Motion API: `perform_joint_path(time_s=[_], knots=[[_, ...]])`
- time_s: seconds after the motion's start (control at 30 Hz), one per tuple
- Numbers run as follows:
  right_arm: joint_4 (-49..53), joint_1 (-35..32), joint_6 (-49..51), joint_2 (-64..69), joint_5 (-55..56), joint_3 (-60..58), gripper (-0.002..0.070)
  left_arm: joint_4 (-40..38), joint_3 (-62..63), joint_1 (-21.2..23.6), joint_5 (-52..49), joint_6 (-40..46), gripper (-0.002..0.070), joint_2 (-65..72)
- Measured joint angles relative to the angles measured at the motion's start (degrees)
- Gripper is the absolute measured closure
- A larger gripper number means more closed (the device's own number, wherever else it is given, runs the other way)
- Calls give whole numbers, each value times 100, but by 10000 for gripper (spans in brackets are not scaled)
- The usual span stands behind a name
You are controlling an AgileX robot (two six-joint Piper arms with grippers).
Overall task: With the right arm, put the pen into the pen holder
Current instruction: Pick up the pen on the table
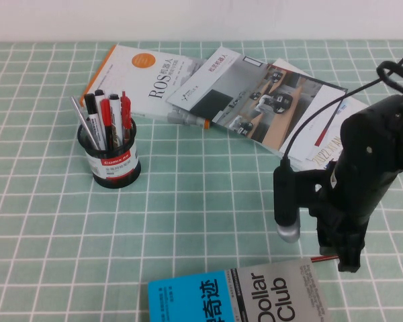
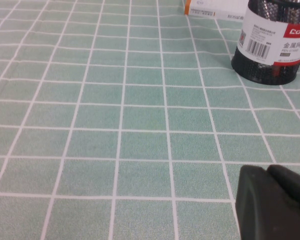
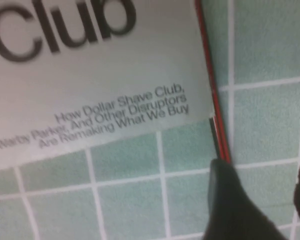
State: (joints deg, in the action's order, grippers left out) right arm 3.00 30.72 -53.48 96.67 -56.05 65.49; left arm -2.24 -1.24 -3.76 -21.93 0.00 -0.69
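Though obscured from above, the right claw (image 3: 265,200) gapes empty beside the pen (image 3: 212,95) (left claw (image 2: 275,202) near pen holder (image 2: 270,45)).

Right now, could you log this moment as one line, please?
right gripper: open over pen | pen holder: awaiting it | left gripper: parked

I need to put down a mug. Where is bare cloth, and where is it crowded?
Bare: between the pen holder and the right hand, ahead of the Dollar Club book. The left hand is over bare cloth too. Crowded: the far books.
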Motion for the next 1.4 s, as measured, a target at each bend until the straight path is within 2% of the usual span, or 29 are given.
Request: perform_joint_path(time_s=[0.2,0.4,1.0,1.4], knots=[[39,-46,-429,201,141,0,412,0,0,0,0,0,681,0],[39,-46,-1083,385,406,13,356,0,0,0,0,0,681,0],[181,-46,-1197,831,621,86,344,0,0,0,0,0,681,0],[202,-97,-1197,404,621,67,342,0,0,0,0,0,681,0]])
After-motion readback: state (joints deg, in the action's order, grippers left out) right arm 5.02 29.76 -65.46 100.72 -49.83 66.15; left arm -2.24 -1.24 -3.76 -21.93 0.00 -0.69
